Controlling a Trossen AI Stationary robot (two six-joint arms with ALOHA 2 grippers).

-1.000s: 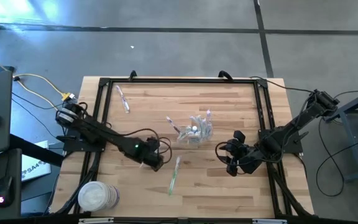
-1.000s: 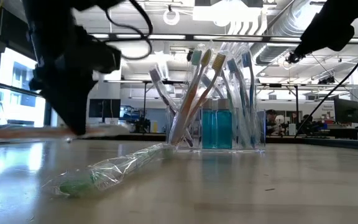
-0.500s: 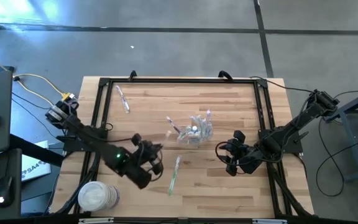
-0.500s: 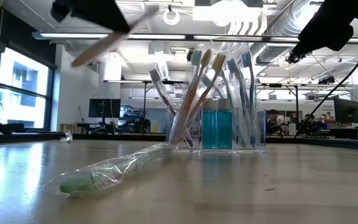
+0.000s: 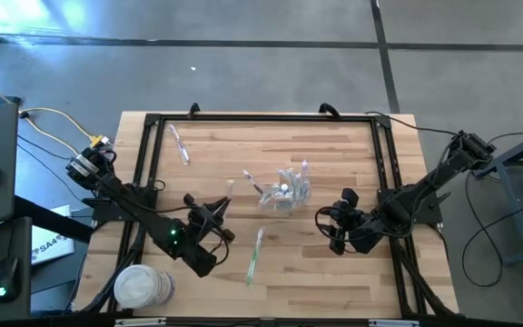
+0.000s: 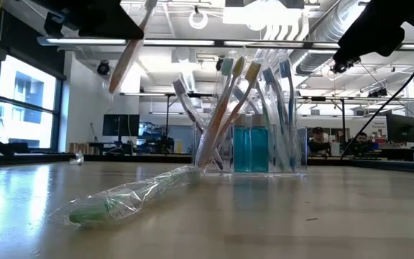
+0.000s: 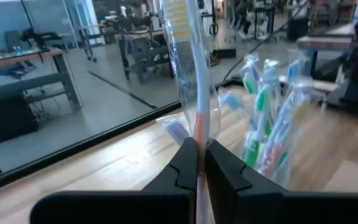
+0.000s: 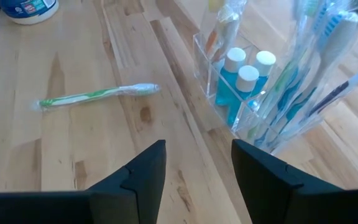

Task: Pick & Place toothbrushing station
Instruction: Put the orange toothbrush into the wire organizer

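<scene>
A: What is the clear container (image 8: 272, 118) holding?
B: Wrapped toothbrushes (image 6: 254, 115) and blue white-capped tubes (image 8: 244, 84), mid-worktop (image 5: 334, 272).

A: And the grippers?
B: The left gripper (image 7: 200, 163) is pinching a wrapped toothbrush (image 7: 194, 81); the right gripper (image 8: 197, 163) is waiting with parted fingers beside the container. A green toothbrush (image 8: 95, 95) is lying loose.

The container (image 5: 284, 191) stands near the table's (image 5: 334, 282) middle, with toothbrushes (image 8: 316, 56) upright in it and tubes (image 8: 247, 71) in one compartment. A wrapped brush (image 5: 255, 252) lies on the table just near-left of the container. Another brush (image 5: 180, 143) lies at the far left, well apart. The left gripper (image 5: 214, 218) is above the table, left of the container, clamped on a brush (image 7: 194, 81) that points up. The right gripper (image 5: 334, 225) hangs right of the container, fingers apart. A tub (image 5: 142, 288) sits at the near-left corner.
</scene>
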